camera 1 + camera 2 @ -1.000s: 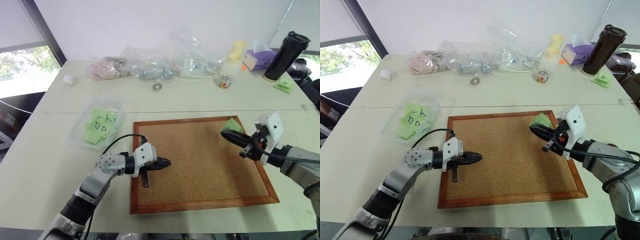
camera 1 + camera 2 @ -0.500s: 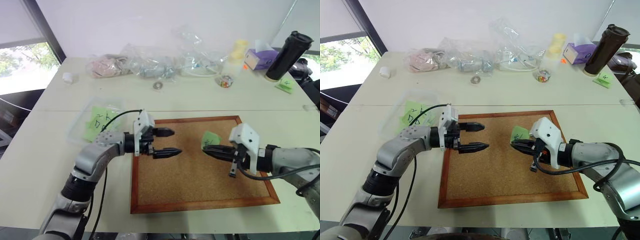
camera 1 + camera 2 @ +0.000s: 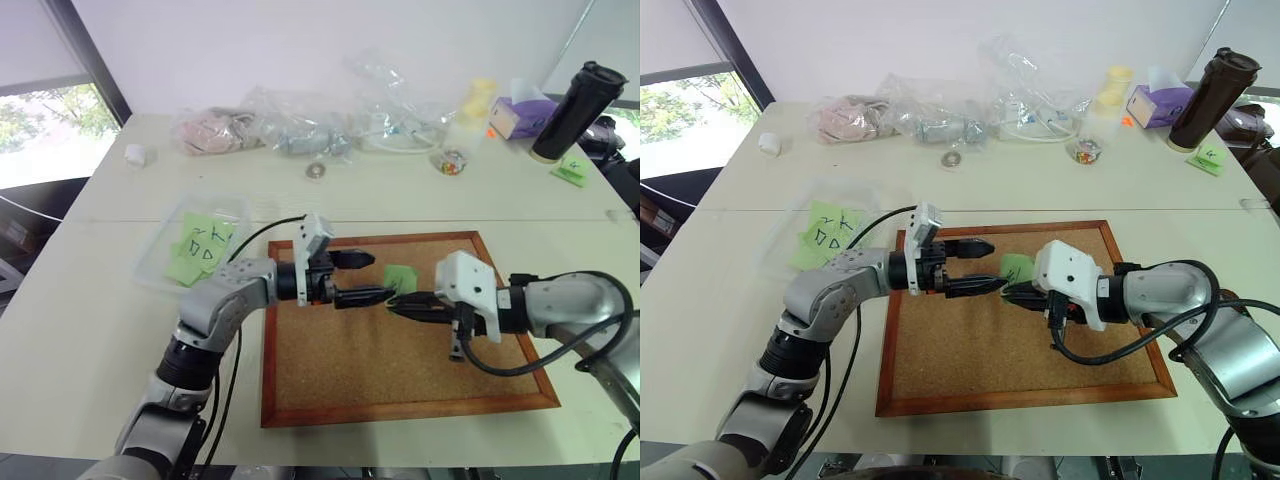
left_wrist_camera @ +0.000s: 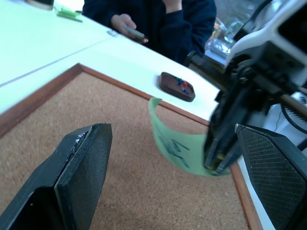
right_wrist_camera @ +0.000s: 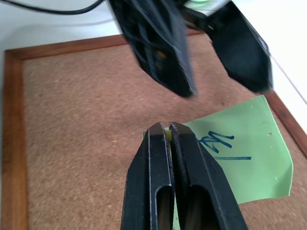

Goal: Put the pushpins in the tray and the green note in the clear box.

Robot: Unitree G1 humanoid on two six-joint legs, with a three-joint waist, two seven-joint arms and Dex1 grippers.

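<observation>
Setting: a cream table (image 3: 90,340) stood before a white wall, with a window at the upper left of the frame.
Left eye view, board: a wood-framed cork board (image 3: 400,345) lay at lower centre.
Left eye view, left gripper (image 3: 372,277): it reached in from the left above the board, its two black fingers spread apart and holding nothing.
Left eye view, right gripper (image 3: 393,303): it came from the right with its fingers pressed together on a corner of the green note (image 3: 401,278), which stood lifted off the cork just beside the left fingertips.
Left eye view, clear box (image 3: 165,263): it sat at left of the board, with scribbled green slips inside.
Left eye view, far edge: clear plastic bags (image 3: 300,125) lay at upper centre and a dark flask (image 3: 568,98) stood at upper right.
Left wrist view: the note curled between the open fingers (image 4: 79,165); beyond the board's frame sat the tray (image 4: 176,86) with pushpins (image 4: 182,83) in it, and a person in a dark sleeve (image 4: 192,24) sat behind.
Right wrist view: the clamped fingers (image 5: 158,191) pinched the note's edge, dark handwriting facing up.
</observation>
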